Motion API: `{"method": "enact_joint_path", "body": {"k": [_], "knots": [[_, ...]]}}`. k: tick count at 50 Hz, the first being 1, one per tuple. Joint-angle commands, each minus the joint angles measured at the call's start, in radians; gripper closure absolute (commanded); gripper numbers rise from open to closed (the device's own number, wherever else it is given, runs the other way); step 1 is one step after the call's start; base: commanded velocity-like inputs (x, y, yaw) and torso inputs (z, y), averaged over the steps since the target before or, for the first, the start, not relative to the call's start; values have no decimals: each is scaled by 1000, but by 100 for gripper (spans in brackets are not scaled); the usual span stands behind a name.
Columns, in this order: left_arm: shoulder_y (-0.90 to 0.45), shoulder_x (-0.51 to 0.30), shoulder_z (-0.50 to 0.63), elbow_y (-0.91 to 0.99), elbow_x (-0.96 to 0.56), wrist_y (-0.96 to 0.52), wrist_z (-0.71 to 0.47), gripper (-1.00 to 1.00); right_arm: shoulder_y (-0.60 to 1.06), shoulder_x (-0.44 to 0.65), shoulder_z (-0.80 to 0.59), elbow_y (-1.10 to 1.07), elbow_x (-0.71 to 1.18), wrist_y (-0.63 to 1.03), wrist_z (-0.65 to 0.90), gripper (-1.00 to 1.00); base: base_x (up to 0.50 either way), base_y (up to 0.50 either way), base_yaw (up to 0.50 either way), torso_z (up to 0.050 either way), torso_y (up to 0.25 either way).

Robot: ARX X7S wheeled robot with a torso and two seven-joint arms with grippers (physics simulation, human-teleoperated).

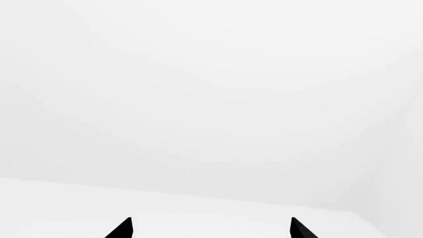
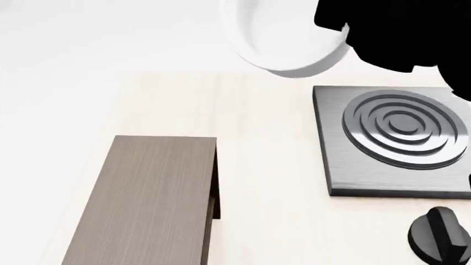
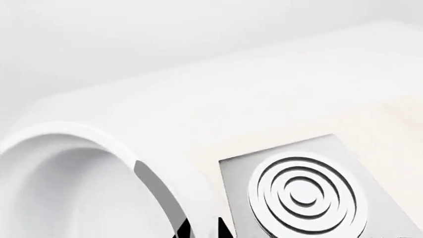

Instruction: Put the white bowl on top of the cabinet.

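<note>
Now | white bowl rim apparently pinched between right fingers | left fingers apart

Glossy white bowl, grey-brown wood-grain cabinet top (dark sides), grey ringed stove plate, black knob.

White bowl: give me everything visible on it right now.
The white bowl is glossy, deep, with a thick rounded rim and nearly straight walls. It hangs tilted in the air past the table's far edge, clear of the cabinet. The right gripper pinches its rim, one jaw inside and one outside. Its upper part is cropped.
</note>
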Motion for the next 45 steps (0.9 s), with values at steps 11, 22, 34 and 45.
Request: {"method": "enact_joint_path", "body": {"k": [11, 22, 34, 45], "knots": [[-2, -1, 2, -2, 0, 0, -1, -100, -30, -68, 81, -97, 99, 12, -10, 100, 0, 0, 0, 1, 2], [-4, 0, 2, -9, 0, 3, 0, -100, -82, -112, 116, -133, 179, -6, 5, 100, 0, 0, 0, 0, 1], [-1, 2, 3, -11, -1, 7, 2, -100, -129, -138, 158, -197, 269, -30, 50, 100, 0, 0, 0, 1, 1], [-2, 1, 4, -14, -1, 8, 2, -100, -193, -154, 166, -267, 331, -44, 117, 100, 0, 0, 0, 0, 1]]}}
